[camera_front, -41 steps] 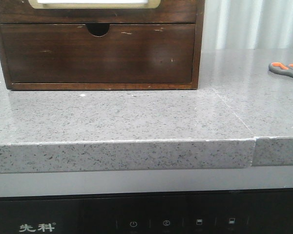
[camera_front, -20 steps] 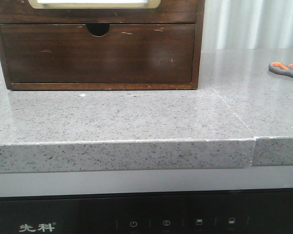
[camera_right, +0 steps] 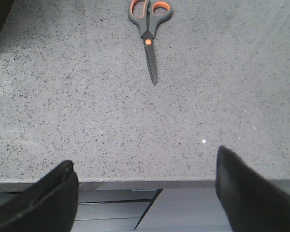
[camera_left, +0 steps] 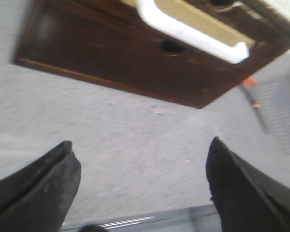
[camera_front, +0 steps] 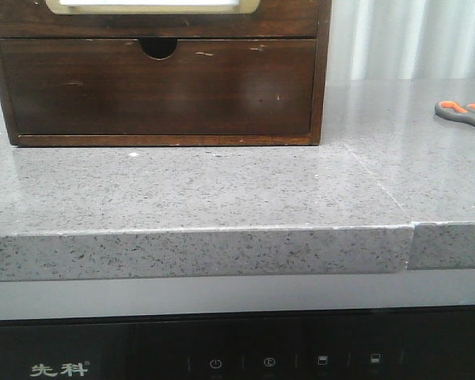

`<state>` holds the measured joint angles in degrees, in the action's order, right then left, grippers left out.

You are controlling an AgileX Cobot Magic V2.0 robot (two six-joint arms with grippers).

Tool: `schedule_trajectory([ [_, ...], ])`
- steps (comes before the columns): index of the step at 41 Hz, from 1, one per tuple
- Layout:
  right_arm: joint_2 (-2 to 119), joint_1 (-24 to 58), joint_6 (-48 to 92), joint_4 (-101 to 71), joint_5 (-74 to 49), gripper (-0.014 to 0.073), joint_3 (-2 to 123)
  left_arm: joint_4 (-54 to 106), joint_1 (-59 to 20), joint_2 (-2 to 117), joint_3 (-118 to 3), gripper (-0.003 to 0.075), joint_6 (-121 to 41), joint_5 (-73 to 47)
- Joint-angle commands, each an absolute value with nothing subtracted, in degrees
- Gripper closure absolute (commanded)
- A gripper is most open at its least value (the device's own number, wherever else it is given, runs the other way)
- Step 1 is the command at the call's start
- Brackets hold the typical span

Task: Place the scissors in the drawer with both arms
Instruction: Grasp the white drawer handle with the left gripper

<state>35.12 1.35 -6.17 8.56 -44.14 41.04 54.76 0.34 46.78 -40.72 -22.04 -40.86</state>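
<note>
The scissors point(camera_front: 463, 111), grey handles with orange-lined loops, lie flat on the grey counter at the far right. In the right wrist view the scissors point(camera_right: 149, 29) lie closed, ahead of my right gripper point(camera_right: 145, 188), which is open, empty and over the counter's front edge. The drawer point(camera_front: 285, 20) with the cream-bordered panel is the upper one of the wooden cabinet; only its lower strip shows and it looks shut. My left gripper point(camera_left: 140, 169) is open and empty above the counter, short of the cabinet, with the drawer's panel point(camera_left: 203, 26) ahead. Neither gripper shows in the front view.
The plain lower drawer front with a half-round notch point(camera_front: 158, 47) sits below the panelled one. The counter point(camera_front: 222, 190) has a seam near its right front point(camera_front: 412, 237). A dark appliance panel point(camera_front: 222, 356) lies below the counter edge. The blurred scissors point(camera_left: 251, 92) show beyond the cabinet's corner.
</note>
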Motion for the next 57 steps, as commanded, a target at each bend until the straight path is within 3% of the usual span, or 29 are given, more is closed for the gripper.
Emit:
schedule_trajectory([
  [1, 35.51, 1.35, -6.07, 9.97, -40.0, -0.0008, 42.8, 70.86, 0.49, 50.84, -43.04, 0.0187, -31.67, -37.86],
  [18, 35.51, 1.35, -6.07, 9.97, -40.0, -0.0008, 42.8, 106.03, 0.49, 68.82, -43.04, 0.0187, -54.64, -48.23],
  [43, 35.51, 1.35, -6.11, 9.97, -40.02, -0.0008, 42.8, 106.65, 0.49, 85.43, -55.76, 0.019, -55.25, -54.54],
  [47, 35.51, 1.35, -6.11, 9.97, -40.02, -0.0008, 42.8, 106.65, 0.49, 86.32, -57.46, 0.0242, -55.25, -54.54],
  [57, 35.51, 1.35, -6.11, 9.97, -40.02, -0.0008, 42.8, 106.65, 0.49, 88.23, -58.99, 0.0467, -54.51, -54.31],
])
